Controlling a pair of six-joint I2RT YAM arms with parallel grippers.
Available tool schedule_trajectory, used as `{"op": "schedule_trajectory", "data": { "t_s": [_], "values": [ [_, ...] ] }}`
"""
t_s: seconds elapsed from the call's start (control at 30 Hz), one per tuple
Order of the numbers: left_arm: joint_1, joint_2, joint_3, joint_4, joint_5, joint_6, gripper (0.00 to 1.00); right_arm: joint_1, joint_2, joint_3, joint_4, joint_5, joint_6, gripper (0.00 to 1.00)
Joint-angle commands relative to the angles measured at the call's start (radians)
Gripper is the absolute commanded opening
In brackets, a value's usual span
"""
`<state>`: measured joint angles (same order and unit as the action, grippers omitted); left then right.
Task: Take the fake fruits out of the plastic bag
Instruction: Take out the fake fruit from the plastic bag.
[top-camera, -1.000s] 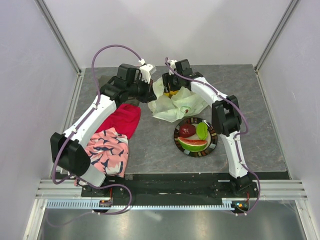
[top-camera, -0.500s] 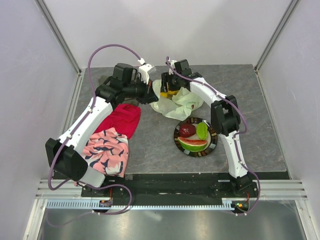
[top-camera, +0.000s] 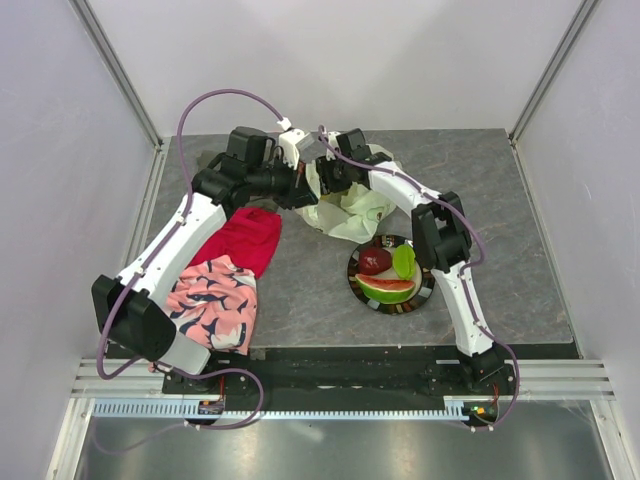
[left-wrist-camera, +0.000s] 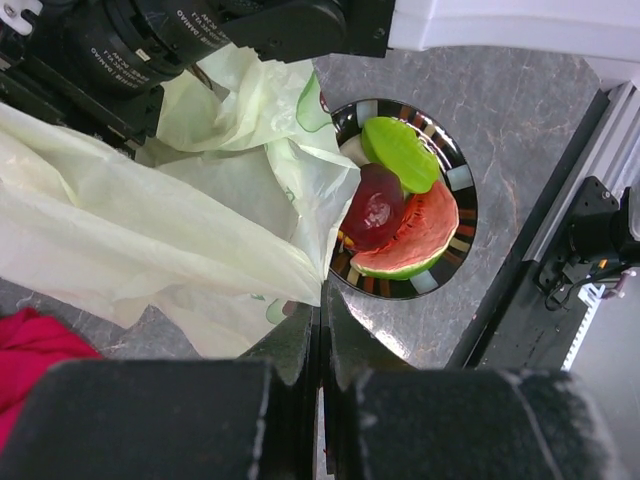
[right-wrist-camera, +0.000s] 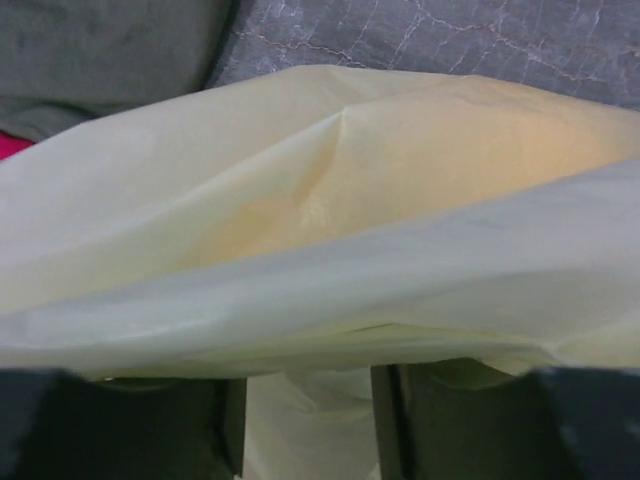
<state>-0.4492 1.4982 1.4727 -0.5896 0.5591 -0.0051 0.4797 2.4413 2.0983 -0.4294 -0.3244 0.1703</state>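
Note:
The plastic bag (top-camera: 352, 213) lies bunched at the back of the table, its upper edge lifted. My left gripper (top-camera: 304, 190) is shut on a corner of the bag (left-wrist-camera: 150, 230), whose film runs into the left gripper's (left-wrist-camera: 322, 298) closed tips. My right gripper (top-camera: 326, 176) is pushed into the bag mouth right beside it. In the right wrist view, bag film (right-wrist-camera: 320, 220) fills the frame and the right gripper (right-wrist-camera: 308, 420) stands open with film between its fingers. A yellowish tint shows through the film. An apple (top-camera: 374, 262), a green piece (top-camera: 404, 260) and a watermelon slice (top-camera: 386, 287) lie on the plate (top-camera: 429, 268).
A red cloth (top-camera: 250, 240) and a pink patterned cloth (top-camera: 215, 300) lie under the left arm at the left. The plate (left-wrist-camera: 466, 200) sits just in front of the bag, near the right arm's forearm. Metal rails run along the table's near edge.
My right gripper has moved left, up against the left gripper, and the bag has bunched and shifted left with it. The left arm has barely moved.

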Motion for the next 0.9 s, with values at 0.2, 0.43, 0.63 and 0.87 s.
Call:
{"op": "schedule_trajectory", "data": {
  "t_s": [0.2,0.43,0.63,0.87],
  "values": [
    [0.036,0.097,0.049,0.06,-0.096,-0.029,0.02,-0.079,-0.287,-0.052,-0.093,-0.166,-0.161,0.37],
    [0.112,0.192,0.153,0.102,-0.094,-0.087,0.02,-0.115,-0.464,-0.214,-0.325,-0.357,-0.471,0.39],
    [0.121,0.235,0.205,0.114,-0.111,-0.072,0.02,-0.171,-0.623,-0.345,-0.33,-0.447,-0.532,0.39],
    [0.118,0.249,0.195,0.126,-0.071,-0.082,0.02,-0.208,-0.763,-0.5,-0.043,-0.551,-0.282,0.38]
  ]
}}
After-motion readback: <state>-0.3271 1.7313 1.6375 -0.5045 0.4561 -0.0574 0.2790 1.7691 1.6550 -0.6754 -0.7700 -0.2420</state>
